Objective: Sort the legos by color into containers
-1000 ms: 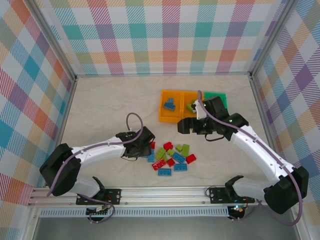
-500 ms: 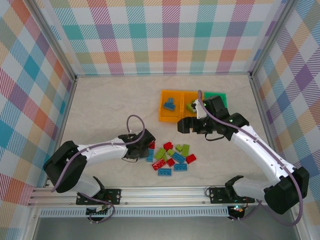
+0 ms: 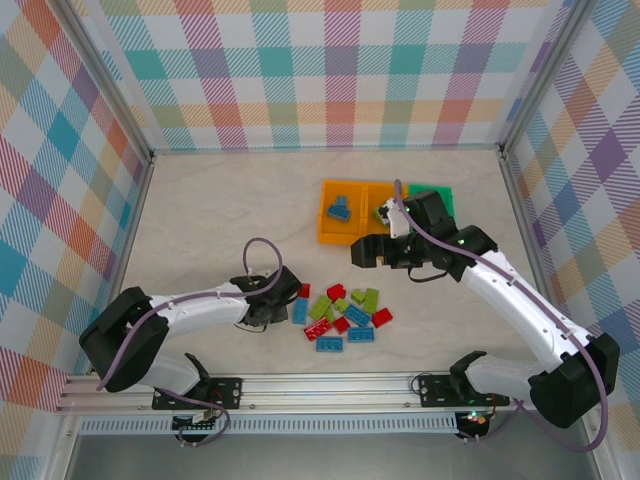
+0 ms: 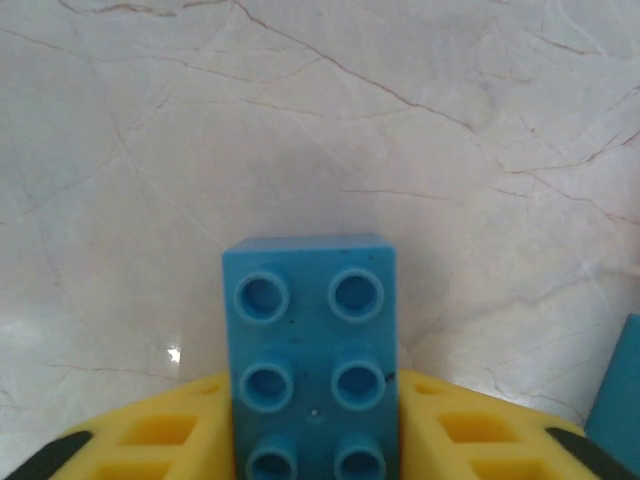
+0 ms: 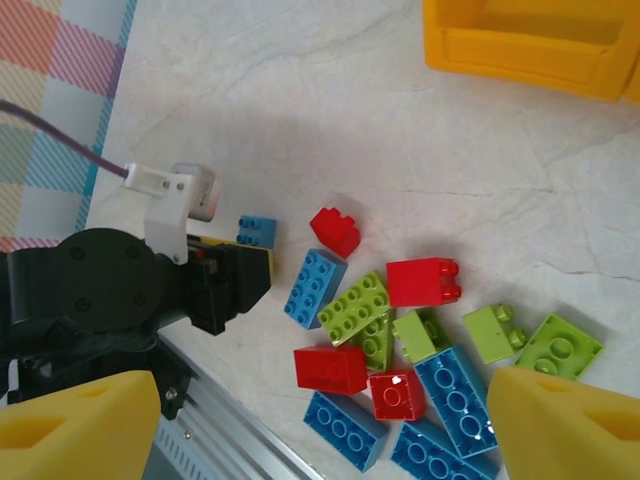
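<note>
Plaid walls (image 3: 330,70) enclose a pale marbled counter (image 3: 220,210). Three bins (image 3: 322,226) sit beyond the loose legos (image 3: 345,315). The right gripper (image 5: 320,402) hangs wide open and empty between bins and pile. The left gripper (image 4: 315,430) clamps a blue brick (image 4: 308,340) just left of the pile.

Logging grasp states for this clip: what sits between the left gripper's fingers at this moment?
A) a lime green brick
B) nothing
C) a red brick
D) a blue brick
D: the left wrist view shows a blue brick, studs up, clamped between the yellow fingers of the left gripper.
</note>
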Available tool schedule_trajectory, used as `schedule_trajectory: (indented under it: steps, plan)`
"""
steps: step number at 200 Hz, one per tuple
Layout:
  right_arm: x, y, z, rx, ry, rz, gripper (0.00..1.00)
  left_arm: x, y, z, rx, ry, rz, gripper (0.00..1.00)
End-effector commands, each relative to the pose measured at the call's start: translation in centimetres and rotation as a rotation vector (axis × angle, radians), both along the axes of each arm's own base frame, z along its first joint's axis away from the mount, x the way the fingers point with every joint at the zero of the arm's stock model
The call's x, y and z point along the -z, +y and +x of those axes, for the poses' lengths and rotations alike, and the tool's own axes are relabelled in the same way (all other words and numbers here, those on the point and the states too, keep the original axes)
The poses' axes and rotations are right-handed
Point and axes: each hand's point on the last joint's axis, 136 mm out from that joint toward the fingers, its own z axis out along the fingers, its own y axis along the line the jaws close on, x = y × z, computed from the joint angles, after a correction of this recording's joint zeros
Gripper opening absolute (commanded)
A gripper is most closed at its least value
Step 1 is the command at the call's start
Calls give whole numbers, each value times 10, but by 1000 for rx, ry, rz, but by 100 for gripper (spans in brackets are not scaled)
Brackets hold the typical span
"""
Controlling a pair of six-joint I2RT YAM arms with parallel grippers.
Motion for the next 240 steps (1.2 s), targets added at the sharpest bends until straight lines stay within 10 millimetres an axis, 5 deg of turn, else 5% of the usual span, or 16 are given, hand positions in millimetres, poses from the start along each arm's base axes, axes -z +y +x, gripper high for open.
schedule_trajectory:
  steps: [1, 40, 65, 86, 113, 158, 197, 240]
  plan:
    - [7, 14, -20, -103, 50, 25, 86, -6, -5, 7, -16, -20, -40, 31]
    - [20, 34, -49, -252, 137, 28, 86, -79, -35, 40, 87, -185, -128, 26]
    - [25, 29, -42, -196, 115, 0, 85, -140, -73, 85, 189, -322, -145, 26]
    - [25, 21, -34, -122, 70, -19, 86, -166, -109, 128, 248, -381, -111, 26]
    - [25, 5, -31, -52, 25, -64, 86, -173, -140, 188, 258, -435, -51, 26]
    - [23, -10, -35, -11, -17, -90, 86, -141, -164, 256, 240, -393, -51, 30]
    - [26, -12, -32, 2, -28, -99, 87, -140, -170, 263, 262, -382, -47, 44]
    - [33, -12, -22, 28, -34, -119, 87, -186, -166, 249, 282, -434, -105, 48]
